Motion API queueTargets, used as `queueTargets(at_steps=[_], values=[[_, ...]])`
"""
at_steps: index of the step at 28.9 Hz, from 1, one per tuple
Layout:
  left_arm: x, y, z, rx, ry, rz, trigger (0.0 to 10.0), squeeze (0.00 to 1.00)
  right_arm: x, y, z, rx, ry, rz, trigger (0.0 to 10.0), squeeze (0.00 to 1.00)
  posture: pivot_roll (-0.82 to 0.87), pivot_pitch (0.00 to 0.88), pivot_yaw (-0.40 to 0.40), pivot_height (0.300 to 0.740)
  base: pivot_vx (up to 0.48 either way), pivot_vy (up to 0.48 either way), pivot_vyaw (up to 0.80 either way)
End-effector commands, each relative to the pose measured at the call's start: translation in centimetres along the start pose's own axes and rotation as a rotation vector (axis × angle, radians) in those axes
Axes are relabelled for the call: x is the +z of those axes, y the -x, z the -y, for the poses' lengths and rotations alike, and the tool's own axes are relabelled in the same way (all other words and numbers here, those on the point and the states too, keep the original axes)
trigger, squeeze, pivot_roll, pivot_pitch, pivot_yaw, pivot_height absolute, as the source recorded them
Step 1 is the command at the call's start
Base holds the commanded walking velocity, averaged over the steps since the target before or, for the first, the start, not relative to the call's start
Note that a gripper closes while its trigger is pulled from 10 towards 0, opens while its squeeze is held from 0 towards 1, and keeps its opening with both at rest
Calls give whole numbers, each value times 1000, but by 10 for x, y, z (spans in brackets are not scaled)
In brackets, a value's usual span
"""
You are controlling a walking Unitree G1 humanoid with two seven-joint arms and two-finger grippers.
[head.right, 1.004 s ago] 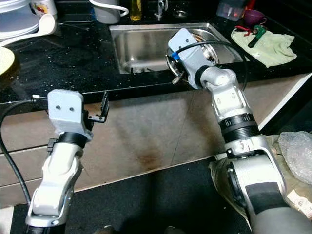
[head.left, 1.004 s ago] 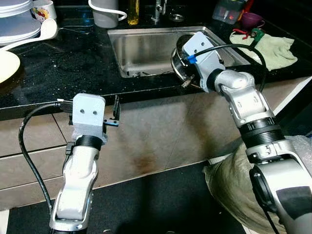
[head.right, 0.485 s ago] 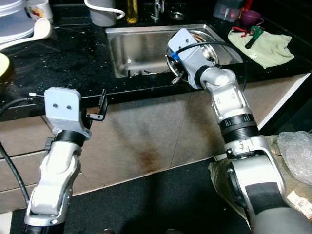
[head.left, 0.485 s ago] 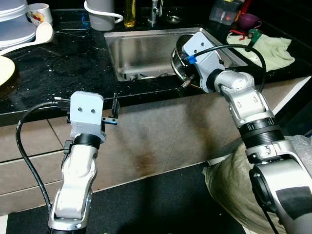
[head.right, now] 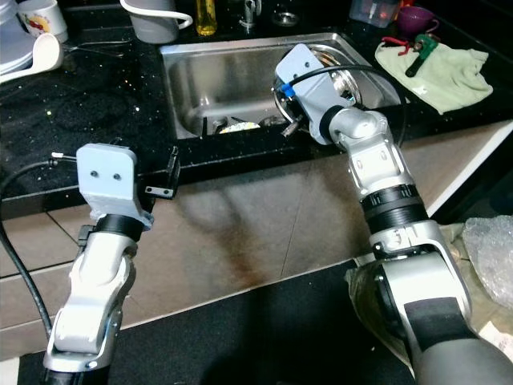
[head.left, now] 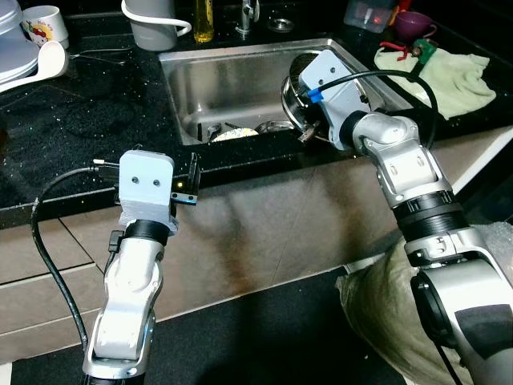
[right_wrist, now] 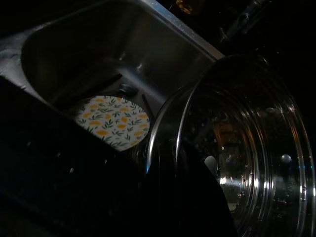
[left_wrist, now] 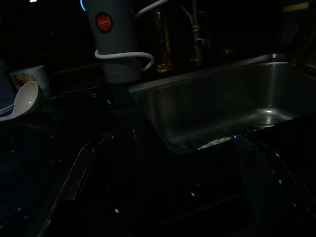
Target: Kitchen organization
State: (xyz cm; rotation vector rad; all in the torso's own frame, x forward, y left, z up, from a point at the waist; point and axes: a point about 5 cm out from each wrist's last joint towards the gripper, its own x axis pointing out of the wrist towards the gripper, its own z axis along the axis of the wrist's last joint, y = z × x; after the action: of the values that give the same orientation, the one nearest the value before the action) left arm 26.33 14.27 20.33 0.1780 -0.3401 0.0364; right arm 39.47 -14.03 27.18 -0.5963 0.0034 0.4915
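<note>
right wrist view — right pincer point(right_wrist: 170, 163) grips steel pot point(right_wrist: 237, 163), fingertips lost in dark.

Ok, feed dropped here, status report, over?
Right gripper at steel pot rim, sink's right end. Left gripper open, idle at counter edge. Patterned plate in sink.

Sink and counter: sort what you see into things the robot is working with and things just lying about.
In use: steel pot, held at the rim by the right claw; sink; patterned plate in it.
Lying about: green cloth, white mug, grey jug, oil bottle, left claw.
</note>
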Motion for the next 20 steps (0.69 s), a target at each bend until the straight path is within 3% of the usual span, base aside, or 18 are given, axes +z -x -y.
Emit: queueTargets(at_steps=[1,20], values=[[3,1,1,-7,-1,7,10000,0,4,1,2,-9,8,22,10000,0,54,31,-81,732,292,0,0],[4,-1,3,-17,4,12,10000,0,7,0,1,-5,9,30,10000,0,55,26,-81,732,300,0,0]])
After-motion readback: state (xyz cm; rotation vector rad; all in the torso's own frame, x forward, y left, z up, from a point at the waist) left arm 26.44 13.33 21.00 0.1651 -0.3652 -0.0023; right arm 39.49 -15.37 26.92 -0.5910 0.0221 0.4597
